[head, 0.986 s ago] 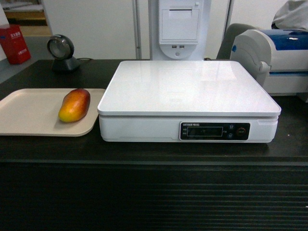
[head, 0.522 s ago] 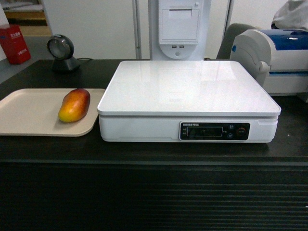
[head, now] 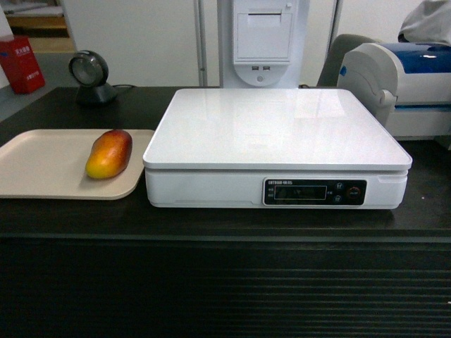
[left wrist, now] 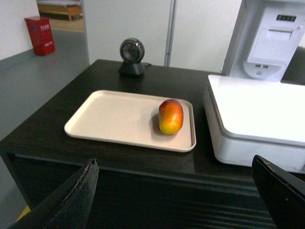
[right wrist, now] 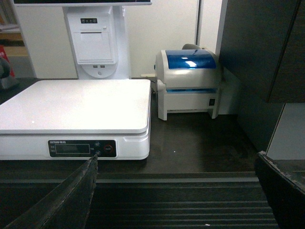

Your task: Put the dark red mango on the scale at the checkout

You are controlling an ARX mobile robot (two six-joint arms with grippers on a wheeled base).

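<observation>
one mango [head: 109, 153], red shading to yellow-orange, lies on its side on a beige tray [head: 42, 165], at the tray's right end and near the rim that sits just beside the scale [head: 276, 144]. the fruit does not touch the scale. one scale, white, flat square platform bare on top, dark display strip and round buttons on its front face, stands at the middle of the checkout [head: 225, 282], a black counter with a ribbed slatted front. one small black round device on a stand [head: 91, 77] sits at the back left of the counter behind the tray. one white-and-blue printer [head: 405, 84] stands at the right, behind the scale's far corner. one white terminal column [head: 262, 42] rises behind the scale. one red box [head: 21, 63] shows on the floor far left. left gripper [left wrist: 181, 200]: two dark fingers spread wide apart, nothing between them, low before the counter front, well apart from the mango. right gripper [right wrist: 178, 198]: fingers likewise spread wide, grasping nothing, facing the scale's front right.
</observation>
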